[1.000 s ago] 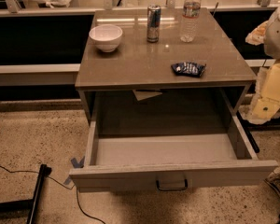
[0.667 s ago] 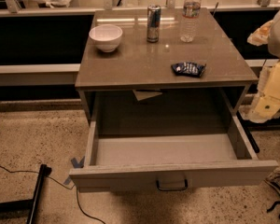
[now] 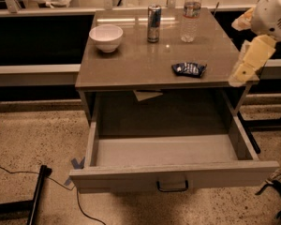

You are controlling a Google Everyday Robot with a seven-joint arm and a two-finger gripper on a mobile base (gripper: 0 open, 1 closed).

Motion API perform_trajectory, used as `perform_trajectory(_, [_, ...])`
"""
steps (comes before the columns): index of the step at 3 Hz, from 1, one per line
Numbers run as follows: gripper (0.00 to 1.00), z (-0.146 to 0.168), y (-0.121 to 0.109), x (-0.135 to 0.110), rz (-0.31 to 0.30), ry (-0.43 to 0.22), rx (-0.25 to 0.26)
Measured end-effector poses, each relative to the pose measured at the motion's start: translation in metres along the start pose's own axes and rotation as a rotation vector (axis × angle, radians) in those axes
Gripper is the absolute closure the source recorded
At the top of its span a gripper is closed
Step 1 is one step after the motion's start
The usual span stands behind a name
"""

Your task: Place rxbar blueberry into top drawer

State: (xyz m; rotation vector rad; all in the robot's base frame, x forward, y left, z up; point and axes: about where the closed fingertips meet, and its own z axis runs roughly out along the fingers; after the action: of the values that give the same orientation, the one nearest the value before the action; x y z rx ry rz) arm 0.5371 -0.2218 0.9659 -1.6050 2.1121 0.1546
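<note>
Rightward of the crinkled rxbar blueberry [image 3: 189, 69] hangs the blocky cream tool [image 3: 246, 65], its grip open and empty.

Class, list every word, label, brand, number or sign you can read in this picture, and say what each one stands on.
No text here can be read in full.
rxbar blueberry: white lettering, too blurred to read.
can: markings too blurred to read.
water bottle: label too small to read.
gripper, at the right edge of the table, right of the bar: no marking visible.
top drawer: no text on its front.
</note>
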Motion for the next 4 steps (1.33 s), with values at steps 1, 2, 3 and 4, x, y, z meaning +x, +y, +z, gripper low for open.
perform_trajectory(1, [0.0, 0.042, -0.037, -0.007, 0.03, -0.109, -0.015])
perform_trajectory(2, [0.0, 0.085, -0.057, -0.014, 0.051, -0.189, -0.006])
perform_trajectory(3, [0.0, 0.137, -0.07, -0.012, 0.087, -0.218, -0.016])
perform_trajectory(4, [0.04, 0.181, -0.082, -0.009, 0.124, -0.246, -0.056])
